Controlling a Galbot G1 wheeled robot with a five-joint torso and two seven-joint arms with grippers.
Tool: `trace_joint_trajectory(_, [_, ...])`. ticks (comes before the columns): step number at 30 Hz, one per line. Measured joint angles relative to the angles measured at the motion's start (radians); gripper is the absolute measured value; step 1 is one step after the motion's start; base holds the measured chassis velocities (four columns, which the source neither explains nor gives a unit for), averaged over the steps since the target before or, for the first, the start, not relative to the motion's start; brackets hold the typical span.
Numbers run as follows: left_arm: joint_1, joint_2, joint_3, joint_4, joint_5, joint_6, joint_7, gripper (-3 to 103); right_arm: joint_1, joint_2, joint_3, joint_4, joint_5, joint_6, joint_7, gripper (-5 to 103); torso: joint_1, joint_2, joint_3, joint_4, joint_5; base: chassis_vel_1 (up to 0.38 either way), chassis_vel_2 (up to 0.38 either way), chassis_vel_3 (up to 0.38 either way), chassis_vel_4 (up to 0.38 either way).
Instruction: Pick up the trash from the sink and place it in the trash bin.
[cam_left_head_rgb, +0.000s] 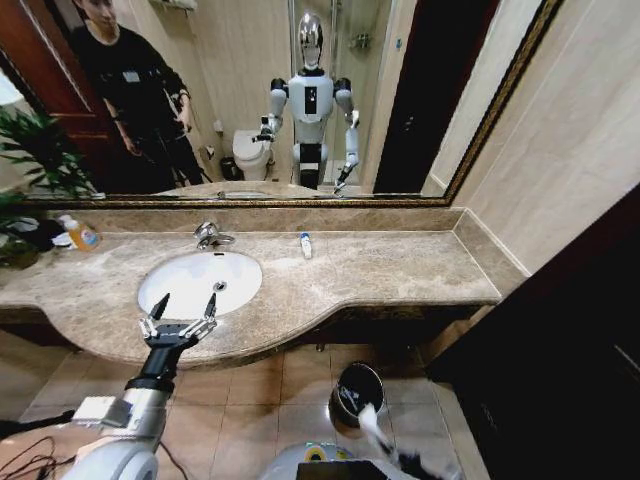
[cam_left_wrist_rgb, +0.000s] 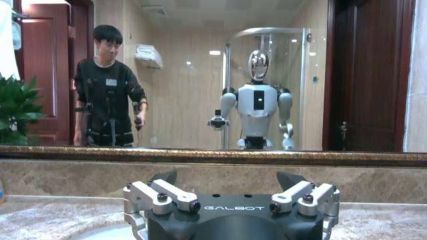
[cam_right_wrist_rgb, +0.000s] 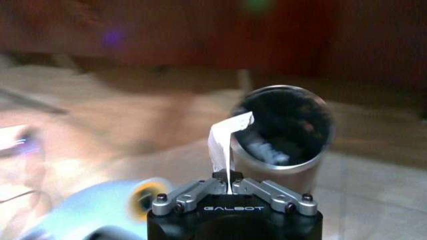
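— White, flat and crinkled, one wrapper strip (cam_right_wrist_rgb: 222, 145) is pinched between the right gripper's (cam_right_wrist_rgb: 230, 186) closed fingers, long axis upright, its top bending toward 1 o'clock over the round black trash bin's shiny rim (cam_right_wrist_rgb: 277, 166).

— And the left gripper (cam_left_head_rgb: 179, 313)?

— Fingers spread, holding nothing, above the white oval porcelain sink's (cam_left_head_rgb: 175, 285) 6 o'clock edge. One small white tube (cam_left_head_rgb: 306, 245) lies on the beige marble countertop (cam_left_head_rgb: 400, 265), pointing to 12.

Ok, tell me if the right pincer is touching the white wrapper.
Touching. The right wrist view shows the right pincer shut on the flat white wrapper, which stands up from between its fingertips, near the trash bin.
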Motion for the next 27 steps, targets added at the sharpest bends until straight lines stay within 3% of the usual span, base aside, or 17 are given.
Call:
trace_joint_trajectory(1, [0.000, 0.000, 0.000, 0.000, 0.000, 0.000, 0.000, 100, 0.000, 0.000, 0.000, 0.000, 0.000, 0.000, 0.000, 0, 0.000, 0.000, 0.000, 0.0000, 0.0000, 0.000, 0.000, 0.000, 0.000])
trace_joint_trajectory(3, [0.000, 0.000, 0.000, 0.000, 0.000, 0.000, 0.000, 100, 0.111, 0.018, -0.040, -0.100, 0.009, 0.048, 0.081, 0, 0.000, 0.000, 0.000, 0.0023, 0.0001, 0.000, 0.000, 0.000, 0.000])
trace_joint_trajectory(4, [0.000, 0.000, 0.000, 0.000, 0.000, 0.000, 0.000, 100, 0.181, 0.041, -0.047, -0.145, 0.001, 0.062, 0.103, 0, 0.000, 0.000, 0.000, 0.0010, -0.0014, 0.000, 0.000, 0.000, 0.000])
trace_joint_trajectory(15, [0.000, 0.000, 0.000, 0.000, 0.000, 0.000, 0.000, 100, 0.459, 0.062, -0.049, -0.313, -0.056, 0.073, 0.114, 0, 0.001, 0.000, 0.000, 0.0007, -0.0005, 0.000, 0.000, 0.000, 0.000])
trace_joint_trajectory(23, [0.000, 0.000, 0.000, 0.000, 0.000, 0.000, 0.000, 100, 0.493, 0.060, -0.047, -0.312, -0.101, 0.020, 0.130, -1, 0.000, 0.000, 0.000, 0.0006, -0.0006, 0.000, 0.000, 0.000, 0.000])
trace_joint_trajectory(24, [0.000, 0.000, 0.000, 0.000, 0.000, 0.000, 0.000, 100, 0.491, 0.057, -0.045, -0.307, -0.118, 0.015, 0.130, 10, 0.000, 0.000, 0.000, 0.0007, -0.0007, 0.000, 0.000, 0.000, 0.000])
trace_joint_trajectory(26, [0.000, 0.000, 0.000, 0.000, 0.000, 0.000, 0.000, 100, 0.488, 0.055, -0.044, -0.304, -0.127, 0.014, 0.129, 10, 0.000, 0.000, 0.000, 0.0007, -0.0008, 0.000, 0.000, 0.000, 0.000])
trace_joint_trajectory(27, [0.000, 0.000, 0.000, 0.000, 0.000, 0.000, 0.000, 100, 0.483, 0.053, -0.044, -0.296, -0.136, 0.012, 0.127, 21, 0.000, 0.000, 0.000, 0.0006, -0.0006, 0.000, 0.000, 0.000, 0.000])
